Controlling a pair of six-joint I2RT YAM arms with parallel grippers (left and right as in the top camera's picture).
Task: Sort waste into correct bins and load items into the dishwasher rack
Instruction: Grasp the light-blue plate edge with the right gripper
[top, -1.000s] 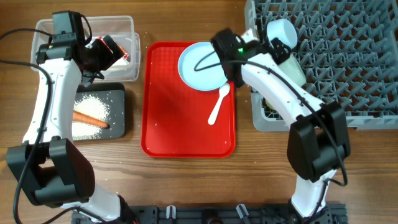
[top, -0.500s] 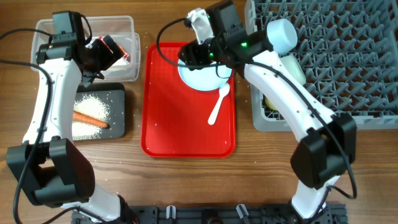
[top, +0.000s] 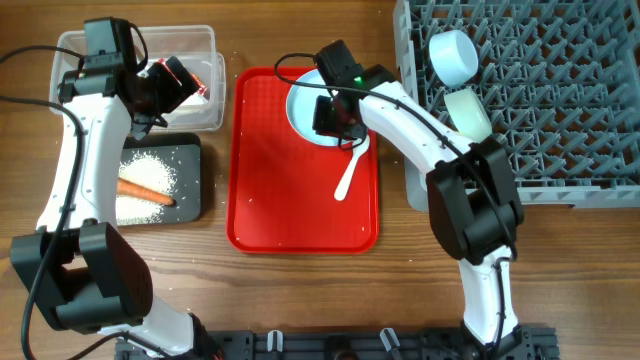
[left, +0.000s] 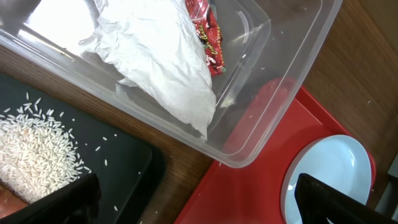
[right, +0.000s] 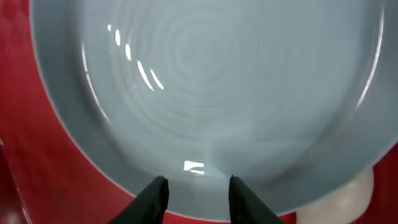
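Note:
The pale blue plate (top: 312, 100) lies at the back of the red tray (top: 270, 190), and the white spoon (top: 349, 171) lies just in front of it. My right gripper (top: 338, 128) hangs low over the plate's near side. In the right wrist view the plate (right: 211, 81) fills the picture. The right gripper (right: 198, 199) has its fingers a little apart above the rim, with nothing between them. My left gripper (left: 196, 208) is wide open and empty by the clear tub (left: 273, 93), which holds the napkin (left: 161, 62) and the red wrapper (left: 208, 34).
The black tray (top: 190, 205) holds rice (top: 150, 165) and the carrot (top: 145, 190). The grey rack (top: 540, 100) at the right holds a light blue bowl (top: 452, 55) and a pale green bowl (top: 468, 110). The spoon's end (right: 339, 196) shows beside the plate.
My right arm swung from the rack's edge across the plate and came down over its near side, and its jaws narrowed. The left arm has not moved.

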